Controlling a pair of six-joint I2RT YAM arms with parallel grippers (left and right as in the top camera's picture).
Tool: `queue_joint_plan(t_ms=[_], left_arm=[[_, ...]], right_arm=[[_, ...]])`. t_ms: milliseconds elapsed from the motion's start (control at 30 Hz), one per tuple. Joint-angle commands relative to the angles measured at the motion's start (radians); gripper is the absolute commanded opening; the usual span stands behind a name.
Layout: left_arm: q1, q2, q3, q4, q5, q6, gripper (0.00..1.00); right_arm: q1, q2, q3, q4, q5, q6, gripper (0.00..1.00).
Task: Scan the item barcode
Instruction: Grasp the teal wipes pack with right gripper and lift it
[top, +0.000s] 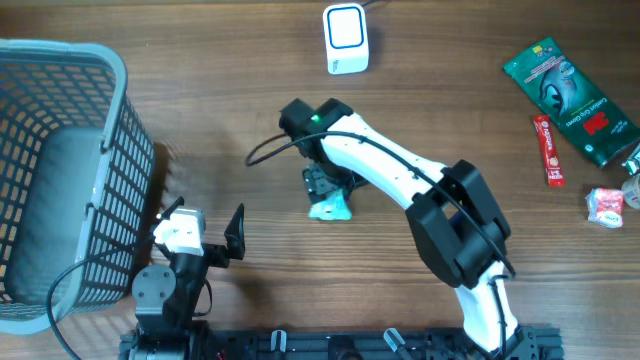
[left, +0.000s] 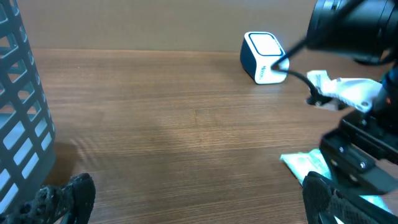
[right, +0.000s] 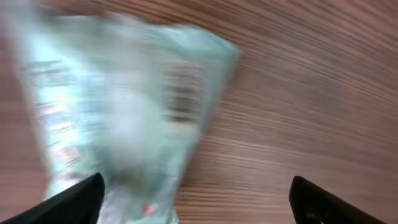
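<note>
Well apart from the basket (top: 118, 190) — pale packet (top: 331, 208) on table (top: 250, 100).

You see 1 grey basket (top: 125, 190) at left; far right lie 1 green pouch (top: 572, 100), 1 red stick (top: 548, 150) and 1 small wrapper (top: 605, 206).

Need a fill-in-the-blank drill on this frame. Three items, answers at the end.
1. The mesh basket stands on the ___ side of the overhead view.
2. The right gripper, jaws open, hangs over a pale ___ packet.
3. The left gripper, jaws open beside the basket, holds ___.
Missing words: left; green; nothing.
</note>
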Motion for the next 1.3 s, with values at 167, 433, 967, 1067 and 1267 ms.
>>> queue_joint_plan(t_ms=[167, 433, 967, 1067, 1267], left_arm=[[-0.003, -0.006, -0.004, 0.002, 0.008, -0.01, 1.0], [-0.003, -0.006, -0.004, 0.002, 0.009, -0.01, 1.0], [-0.003, -0.006, -0.004, 0.002, 0.008, -0.01, 1.0], [-0.003, -0.006, -0.004, 0.002, 0.009, -0.01, 1.0], [-0.003, -0.006, -0.004, 0.002, 0.009, -0.01, 1.0]], right_arm=[[0.0, -0.079, -0.007, 0.015, -0.257, 0.06, 0.04], [0.06, -0.08, -0.158, 0.318, -0.417, 0.073, 0.05], [-0.023, -0.387, -0.271, 0.116, -0.055, 0.314, 0.42], [-0.023, -0.431, -0.272, 0.218, -0.18, 0.441, 0.97], [-0.022, -0.343, -0.343, 0.422, -0.145, 0.375, 0.05]])
